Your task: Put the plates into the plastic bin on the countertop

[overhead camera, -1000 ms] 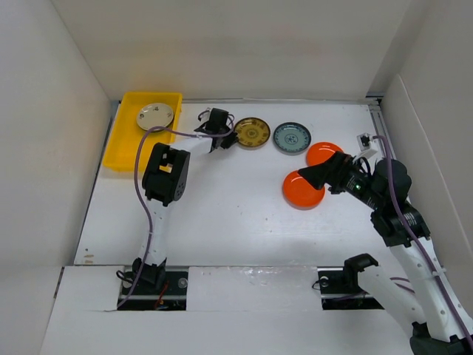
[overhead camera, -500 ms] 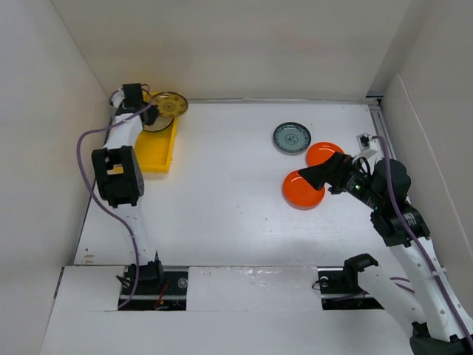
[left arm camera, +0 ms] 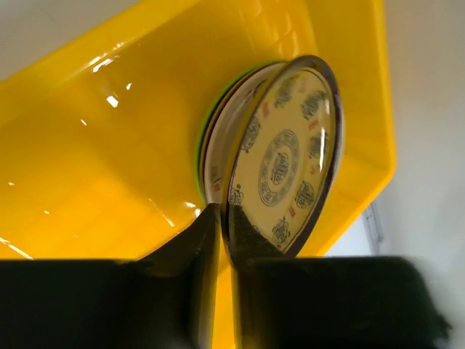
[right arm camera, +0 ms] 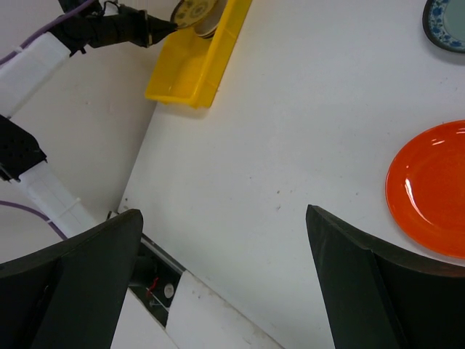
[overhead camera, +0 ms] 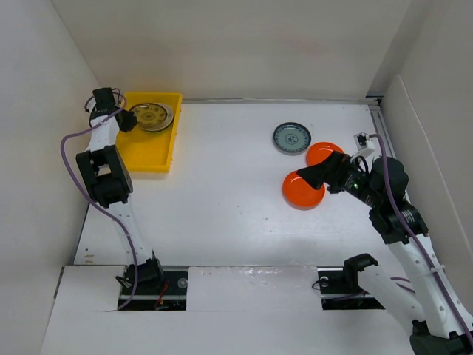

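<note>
"Where the plastic bin (overhead camera: 140, 157) sits at the upper left of the top view, what does the left end effector (left arm camera: 223, 218) have?"

"Its fingers (left arm camera: 205, 243) are closed thin on the rim of a brown-gold plate (left arm camera: 285, 163). That plate hangs inside the bin, just over a stack of plates (left arm camera: 216, 149) already lying there. I cannot tell whether it touches them."

"And further right on the table (overhead camera: 222, 207)?"

"A teal plate (overhead camera: 292, 137) lies flat at upper centre-right. Just beside it to the lower right are two orange plates, the farther one (overhead camera: 318, 150) partly hidden, the nearer one (overhead camera: 298, 194) mostly in view."

"The right end effector (right arm camera: 224, 212)?"

"It hovers over the orange pair with its fingers spread wide, holding nothing. Its wrist view shows the nearer orange plate at the right edge and bare table between the fingers."
</note>
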### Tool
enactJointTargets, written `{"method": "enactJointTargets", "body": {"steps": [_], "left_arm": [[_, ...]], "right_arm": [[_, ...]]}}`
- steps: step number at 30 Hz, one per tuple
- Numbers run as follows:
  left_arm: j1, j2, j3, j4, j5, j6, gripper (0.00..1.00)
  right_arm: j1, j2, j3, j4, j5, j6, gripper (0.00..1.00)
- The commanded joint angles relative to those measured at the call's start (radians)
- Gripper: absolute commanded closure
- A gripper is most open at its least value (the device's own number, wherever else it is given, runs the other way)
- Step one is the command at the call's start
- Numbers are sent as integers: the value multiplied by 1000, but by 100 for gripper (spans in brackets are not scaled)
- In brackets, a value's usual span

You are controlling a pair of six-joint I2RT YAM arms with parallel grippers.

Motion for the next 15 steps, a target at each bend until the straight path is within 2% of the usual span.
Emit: {"method": "enactJointTargets", "body": {"steps": [1, 2, 3, 5, 6, 8, 9, 10, 14, 15], "left_arm": [[4, -9, 0, 27, 69, 39, 94], [4, -9, 0, 27, 80, 39, 70], [4, -9, 0, 27, 89, 39, 56], [4, -30, -5, 39, 130, 60, 42], [4, -54, -25, 63, 143, 60, 30], [-33, -140, -37, 91, 132, 70, 18], [-42, -165, -28, 91, 132, 70, 4], [-56, -205, -19, 70, 132, 70, 0], [-198, -248, -8, 47, 83, 125, 0], [-279, -248, 1, 38, 74, 140, 0]], "right_arm": [[10, -7, 35, 26, -5, -8, 0], [10, -7, 35, 26, -5, -8, 0], [10, -7, 35, 26, -5, -8, 0], [10, -7, 35, 17, -5, -8, 0], [10, -7, 35, 17, -5, -8, 0], [10, -16, 35, 17, -5, -8, 0], [10, -16, 35, 17, 6, -8, 0], [10, -16, 35, 17, 6, -8, 0], [10, -16, 26, 26, 18, -8, 0], [10, -16, 26, 26, 18, -8, 0]]}}
